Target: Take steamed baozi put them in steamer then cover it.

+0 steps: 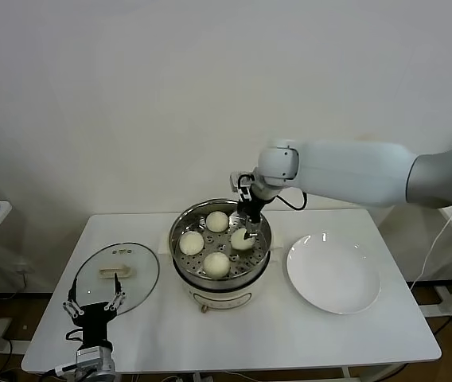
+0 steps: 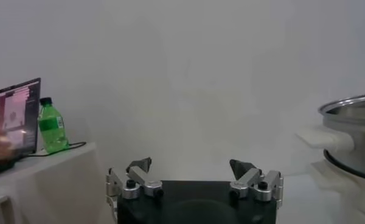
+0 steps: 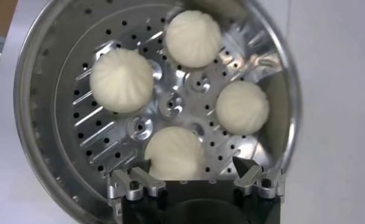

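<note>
Right tool (image 1: pixel 246 228) open over steamer (image 1: pixel 183 259), four baozi (image 1: pixel 216 263) inside

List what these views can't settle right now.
- Right hand tips, head view: too small against the bun below to tell contact; the right wrist view shows the hand open around one bun.
- Steamer, left wrist view: cut by the frame edge, inside unseen.
- Lid, head view: near edge covered by the open left hand.
- Laptop screen, left wrist view: blurred, unreadable.
- Plate: head view only.
</note>
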You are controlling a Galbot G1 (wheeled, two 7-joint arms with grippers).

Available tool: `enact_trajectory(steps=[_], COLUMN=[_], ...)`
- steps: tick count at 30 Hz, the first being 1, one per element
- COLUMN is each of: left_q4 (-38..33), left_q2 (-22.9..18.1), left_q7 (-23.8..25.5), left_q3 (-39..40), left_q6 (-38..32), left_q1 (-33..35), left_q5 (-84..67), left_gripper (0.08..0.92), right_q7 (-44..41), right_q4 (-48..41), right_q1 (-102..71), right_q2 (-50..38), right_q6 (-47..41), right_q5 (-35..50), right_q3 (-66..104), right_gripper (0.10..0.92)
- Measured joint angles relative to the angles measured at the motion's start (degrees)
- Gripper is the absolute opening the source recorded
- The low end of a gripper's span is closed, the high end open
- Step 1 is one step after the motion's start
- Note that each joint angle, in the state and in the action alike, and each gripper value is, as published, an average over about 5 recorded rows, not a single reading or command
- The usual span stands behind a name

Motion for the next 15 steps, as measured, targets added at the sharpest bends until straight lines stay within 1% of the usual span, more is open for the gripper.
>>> enact_trajectory(steps=[9, 15], left_q4=[-0.23, -0.33], left_q2=[0.04, 0.58], left_q7=[-0.02, 0.11], left_q3=[0.16, -0.15], left_q6=[0.22, 0.61], left_q1=[0.23, -0.22], left_q5=[0.29, -0.03], left_gripper=[0.823, 0.823], right_q7=[0.67, 2.96], right_q4=[2.32, 3.47], right_q1=[2.69, 3.17], right_q2=[-2.57, -5.15], right_q6=[0.28, 0.98], right_q5=[1.71, 2.43], right_q3=[1.46, 3.90], right_gripper=[0.823, 0.823])
